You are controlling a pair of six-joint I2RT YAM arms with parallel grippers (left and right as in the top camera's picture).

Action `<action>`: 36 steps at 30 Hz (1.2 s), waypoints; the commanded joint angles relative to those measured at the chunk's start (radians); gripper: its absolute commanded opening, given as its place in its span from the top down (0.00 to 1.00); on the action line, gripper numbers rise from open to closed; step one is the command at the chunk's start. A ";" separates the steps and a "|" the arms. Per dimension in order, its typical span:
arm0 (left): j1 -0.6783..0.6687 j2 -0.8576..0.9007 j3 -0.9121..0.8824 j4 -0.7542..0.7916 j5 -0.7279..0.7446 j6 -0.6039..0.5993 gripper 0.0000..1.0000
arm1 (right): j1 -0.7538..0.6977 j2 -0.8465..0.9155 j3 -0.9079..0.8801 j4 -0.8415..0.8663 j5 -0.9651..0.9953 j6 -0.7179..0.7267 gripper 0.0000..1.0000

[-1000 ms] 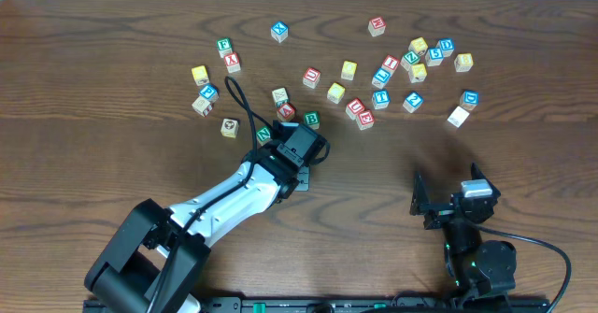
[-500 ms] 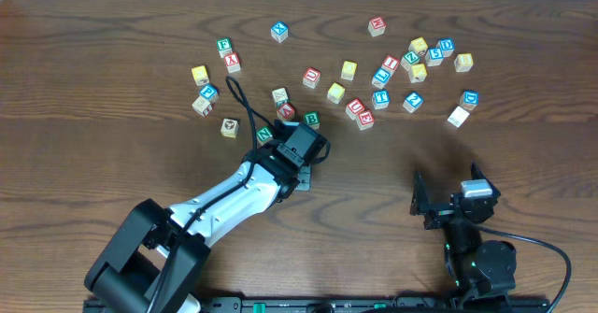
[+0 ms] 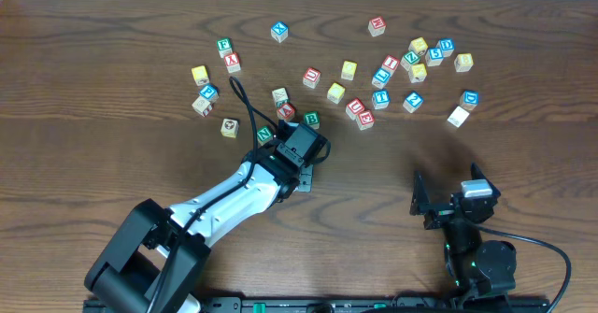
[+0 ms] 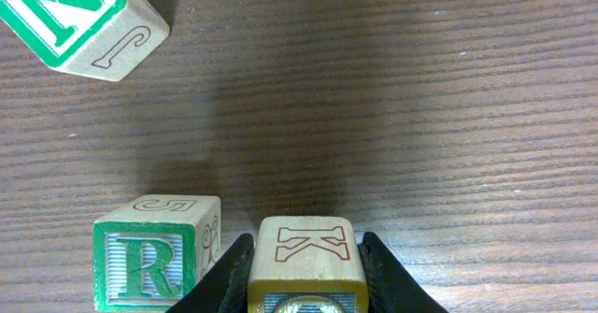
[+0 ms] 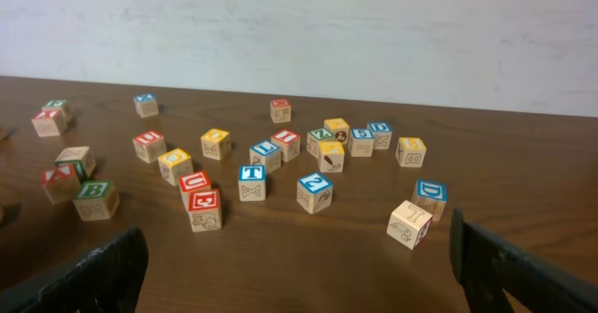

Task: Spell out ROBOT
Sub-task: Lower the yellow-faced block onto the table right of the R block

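Observation:
In the left wrist view my left gripper (image 4: 304,249) is shut on a wooden block (image 4: 304,271) with a red outlined K on its side and a yellow-framed top face. It stands just right of a green R block (image 4: 145,262) on the table. A green N block (image 4: 79,19) lies farther off at the upper left. In the overhead view the left gripper (image 3: 301,154) is at the table's middle, just below the block scatter. My right gripper (image 3: 439,201) is open and empty at the front right, its fingers (image 5: 299,276) wide apart.
Several letter blocks are scattered across the far half of the table: a green B block (image 3: 312,120), a blue T block (image 3: 380,98), red U and E blocks (image 5: 198,196), and a tipped pale block (image 3: 458,117). The wall stands behind the table.

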 commanded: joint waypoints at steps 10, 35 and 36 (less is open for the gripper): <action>0.002 0.045 -0.006 0.029 0.005 0.006 0.92 | -0.006 -0.005 -0.001 -0.005 -0.003 -0.011 0.01; 0.002 0.066 -0.011 0.038 0.001 0.005 0.93 | -0.006 -0.005 -0.001 -0.005 -0.003 -0.011 0.01; 0.002 0.070 -0.011 0.040 0.001 0.005 0.92 | -0.006 -0.005 -0.001 -0.005 -0.003 -0.011 0.01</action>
